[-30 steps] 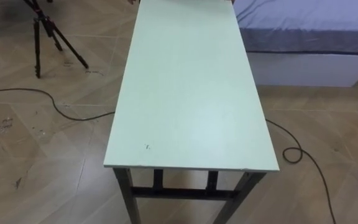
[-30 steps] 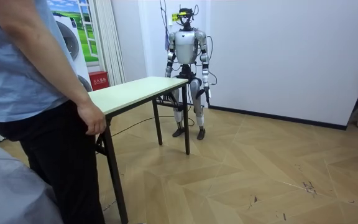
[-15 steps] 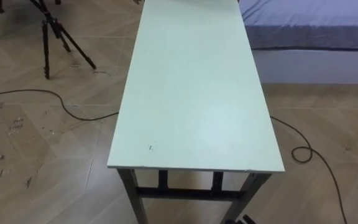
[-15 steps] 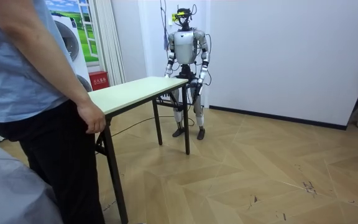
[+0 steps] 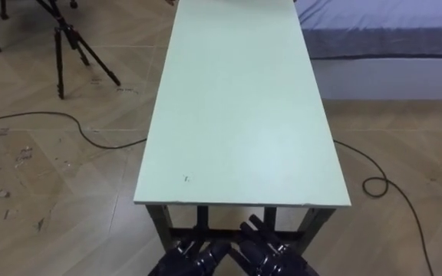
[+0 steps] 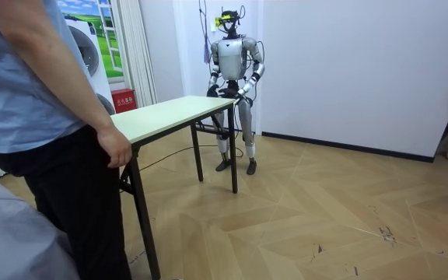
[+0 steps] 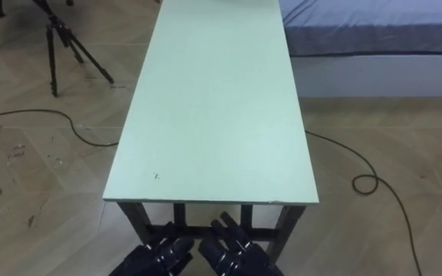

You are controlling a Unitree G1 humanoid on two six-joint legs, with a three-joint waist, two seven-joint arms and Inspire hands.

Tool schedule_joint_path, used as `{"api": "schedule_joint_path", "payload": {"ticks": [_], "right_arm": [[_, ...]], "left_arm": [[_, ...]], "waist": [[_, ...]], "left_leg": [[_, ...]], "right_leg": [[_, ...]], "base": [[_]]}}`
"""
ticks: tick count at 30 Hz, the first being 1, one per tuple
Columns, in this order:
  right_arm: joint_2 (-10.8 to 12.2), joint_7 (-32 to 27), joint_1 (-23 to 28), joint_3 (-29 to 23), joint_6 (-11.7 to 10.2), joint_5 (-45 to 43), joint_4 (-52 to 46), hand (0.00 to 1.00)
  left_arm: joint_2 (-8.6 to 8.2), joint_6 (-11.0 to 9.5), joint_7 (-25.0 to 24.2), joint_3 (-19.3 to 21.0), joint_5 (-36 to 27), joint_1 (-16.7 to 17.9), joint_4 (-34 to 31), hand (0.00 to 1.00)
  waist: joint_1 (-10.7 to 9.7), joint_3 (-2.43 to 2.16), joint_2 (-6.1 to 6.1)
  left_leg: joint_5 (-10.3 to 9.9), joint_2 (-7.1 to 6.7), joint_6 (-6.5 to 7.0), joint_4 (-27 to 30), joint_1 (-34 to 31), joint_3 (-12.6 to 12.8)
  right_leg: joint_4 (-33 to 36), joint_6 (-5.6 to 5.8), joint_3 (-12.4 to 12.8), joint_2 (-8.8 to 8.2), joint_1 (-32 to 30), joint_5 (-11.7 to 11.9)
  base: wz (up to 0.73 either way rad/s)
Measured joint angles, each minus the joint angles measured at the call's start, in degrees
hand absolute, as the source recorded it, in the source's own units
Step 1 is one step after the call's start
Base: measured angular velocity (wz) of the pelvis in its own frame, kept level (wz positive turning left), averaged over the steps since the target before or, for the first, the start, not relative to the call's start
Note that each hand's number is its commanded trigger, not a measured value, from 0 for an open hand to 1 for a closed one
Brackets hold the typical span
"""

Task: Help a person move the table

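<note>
A long table with a pale green top (image 5: pixel 244 107) and dark legs stretches away from me. Both my hands rise at the bottom of the eye views, just short of its near edge and lower than the top. My left hand (image 5: pixel 194 254) and my right hand (image 5: pixel 271 249) are open, fingers stretched toward the table, touching nothing. In the room view I stand at the table's (image 6: pixel 169 113) far end with both forearms lifted to it. A person in a blue shirt stands at the other end, with one hand (image 6: pixel 115 148) at the table's corner.
A tripod (image 5: pixel 67 38) stands on the wooden floor to the table's left. A bed (image 5: pixel 382 38) lies to its right at the far end. Dark cables (image 5: pixel 52 123) cross the floor on both sides. A white wall is behind me in the room view.
Both my hands have come up into the eye views below the table's near edge; in the room view my arms rose from my sides. The table and the person have not moved.
</note>
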Motion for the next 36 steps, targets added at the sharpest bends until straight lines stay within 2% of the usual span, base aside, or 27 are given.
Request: {"api": "schedule_joint_path", "payload": {"ticks": [1, 2, 6, 9, 12, 14, 21, 28, 30, 32, 36], "right_arm": [[-0.42, -0.03, -0.01, 0.19, 0.0, 0.18, -0.5, 0.0], [-1.6, -0.05, -0.19, 1.06, -0.01, 0.96, -1.38, 0.0], [-3.99, -0.05, -1.88, 2.81, 0.09, 4.11, -1.42, 0.0], [-4.53, -0.06, -2.35, 2.89, 0.05, 4.12, -1.44, 0.0], [-6.0, -0.1, -3.07, 3.91, 0.03, 4.06, -2.03, 0.0], [-6.2, -0.23, -3.18, 3.89, -0.17, 4.1, -2.1, 0.0], [-6.88, -0.81, -4.13, 3.83, -0.36, 4.42, -2.99, 0.0], [-7.9, -2.9, -7.18, 3.84, 0.6, 4.84, -2.76, 0.0], [-7.88, -3.76, -9.05, 3.84, 1.54, 4.82, -1.47, 0.0], [-7.85, -5.18, -9.94, 3.85, 1.99, 4.85, -1.25, 0.0], [-7.82, -8.65, -11.77, 3.75, 3.02, 4.97, -1.22, 0.0]], "left_arm": [[0.36, 0.0, 0.0, -0.28, -0.04, -0.01, -0.63, 0.0], [1.42, 0.03, 0.0, -0.99, -0.53, -0.07, -2.08, 0.0], [4.54, 0.4, -0.08, -1.59, -6.8, -1.43, -5.56, 0.0], [6.25, 0.39, -0.08, -1.67, -7.42, -1.52, -7.6, 0.0], [7.95, 0.39, -0.09, -1.62, -7.52, -1.84, -7.96, 0.0], [8.34, 0.16, -0.08, -1.4, -7.81, -1.95, -8.04, 0.0], [8.63, -0.09, 0.14, -1.31, -9.19, -3.28, -8.03, 0.0], [9.67, 1.28, 1.25, -0.41, -17.53, -5.1, -8.02, 0.0], [9.6, 2.56, 3.26, 0.53, -20.04, -6.31, -7.62, 0.0], [9.56, 3.0, 4.29, 1.33, -22.45, -7.03, -6.8, 0.0], [9.28, 3.31, 7.71, 3.92, -22.64, -11.13, -1.61, 0.0]], "waist": [[0.03, 0.0, 0.02], [-0.1, 0.0, -0.01], [-0.33, -0.01, -0.02], [-0.41, 0.0, 0.05], [-0.58, -0.01, 0.12], [-0.53, -0.01, 0.31], [-0.47, 0.47, 0.86], [0.26, 0.77, 0.46], [0.39, 0.91, 0.24], [0.68, 1.04, 0.07], [1.66, 1.19, -0.03]], "left_leg": [[0.0, 0.0, 0.0, 0.0, -0.03, 0.02], [0.0, -0.01, 0.0, 0.0, -0.06, 0.06], [0.0, 0.0, 0.0, 0.0, -0.09, 0.05], [0.0, 0.0, 0.0, 0.01, -0.13, 0.05], [0.0, 0.0, 0.0, 0.49, -0.15, 0.03], [0.0, 0.01, 0.0, 0.58, -0.06, -0.01], [0.0, 0.04, 0.0, 0.75, -0.23, 0.0], [0.0, 0.05, 0.0, 0.83, -1.03, 0.04], [0.01, 0.11, 0.02, 0.99, -0.84, -0.17], [0.01, 0.16, 0.02, 1.35, -0.8, -0.44], [0.01, 0.24, 0.02, 1.46, -0.92, -0.9]], "right_leg": [[0.0, 0.0, 0.02, 0.0, 0.01, 0.0], [-0.01, 0.0, 0.05, 0.0, 0.03, 0.0], [-0.02, 0.0, 0.07, -0.01, 0.0, 0.0], [-0.12, 0.0, 0.07, 0.01, -0.01, 0.0], [-0.17, -0.01, 0.06, -0.01, 0.1, 0.01], [-0.1, -0.02, 0.11, 0.0, 0.17, 0.01], [0.03, -0.04, 0.13, 0.01, 0.01, 0.03], [1.73, -0.31, 0.41, -0.09, -1.7, -0.06], [2.03, -0.38, 0.3, -0.09, -1.42, -0.04], [1.95, -0.54, 0.21, -0.06, -1.14, 0.06], [1.8, -0.75, -0.07, -0.01, -0.98, 0.31]], "base": [[-0.03], [0.0], [0.0], [0.0], [0.0], [0.0], [0.0], [-0.02], [0.05], [0.06], [0.03]]}}
